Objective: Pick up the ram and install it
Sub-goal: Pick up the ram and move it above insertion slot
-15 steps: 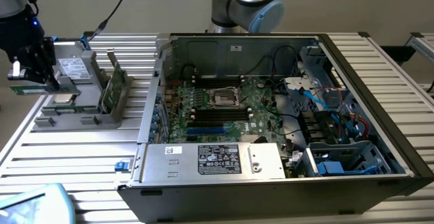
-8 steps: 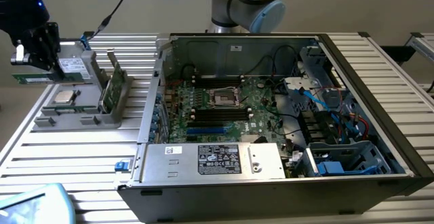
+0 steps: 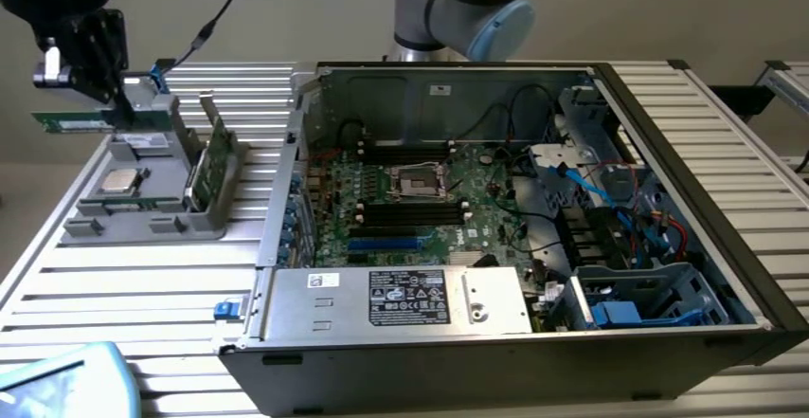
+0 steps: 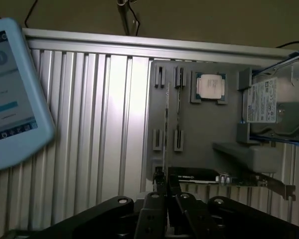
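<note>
Dark-green ram (image 3: 70,122) hangs level in the air, white label toward the exterior camera. It is over the table's (image 3: 152,290) far corner on the exterior view's left, just above the far end of the grey fixture (image 3: 139,221).

End effector (image 4: 164,181): closed on the ram. In the wrist view the fingertips meet on a thin board seen edge-on, running straight out from them. Where along the stick the pinch sits, I cannot tell.

Fixture: the silver processor chip (image 3: 120,181) sits in its pocket. A green card (image 3: 208,157) stands upright on the side nearer the case.

Open computer case (image 3: 683,105): mid-table, well apart from the ram. The motherboard (image 3: 468,190) is exposed and its black memory slots (image 3: 411,211) look empty, though I am not certain.

Step in hand, as I read it: the ram is picked and clear of the fixture, and not yet in the case.

Doing this step well:
- Hold the stick level. A thin board in a two-finger pinch can pivot, so any swing or jerk risks a skewed grip.
- Carry it high enough to clear the fixture posts, the upright card and the case wall.
- Grip firmly on the board faces without crushing the chips.
- Travel slowly, with the long edge parallel to the slots.
</note>
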### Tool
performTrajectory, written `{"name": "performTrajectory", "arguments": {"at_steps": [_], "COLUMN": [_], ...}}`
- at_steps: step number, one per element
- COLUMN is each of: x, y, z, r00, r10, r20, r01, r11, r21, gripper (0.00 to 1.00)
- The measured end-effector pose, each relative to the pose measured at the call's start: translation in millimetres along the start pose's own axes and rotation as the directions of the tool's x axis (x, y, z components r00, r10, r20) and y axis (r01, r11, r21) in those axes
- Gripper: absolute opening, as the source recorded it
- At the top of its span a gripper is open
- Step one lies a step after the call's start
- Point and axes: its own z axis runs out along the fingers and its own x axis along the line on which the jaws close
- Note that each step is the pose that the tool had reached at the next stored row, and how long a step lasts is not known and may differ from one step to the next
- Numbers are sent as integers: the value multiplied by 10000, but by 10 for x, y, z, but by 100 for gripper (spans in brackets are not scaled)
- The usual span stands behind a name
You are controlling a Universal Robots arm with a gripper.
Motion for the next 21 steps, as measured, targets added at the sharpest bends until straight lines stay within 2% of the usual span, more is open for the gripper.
{"name": "performTrajectory", "arguments": {"at_steps": [8,15,21], "x": [13,35,61], "y": [-281,-510,-757], "z": [-285,-465,-637], "r00": [10000,10000,10000], "r10": [6,12,12], "r20": [9,21,26], "r01": [-5,-12,-11], "r11": [9999,9993,9991], "r21": [-172,-386,-426], "gripper": [13,13,13]}}
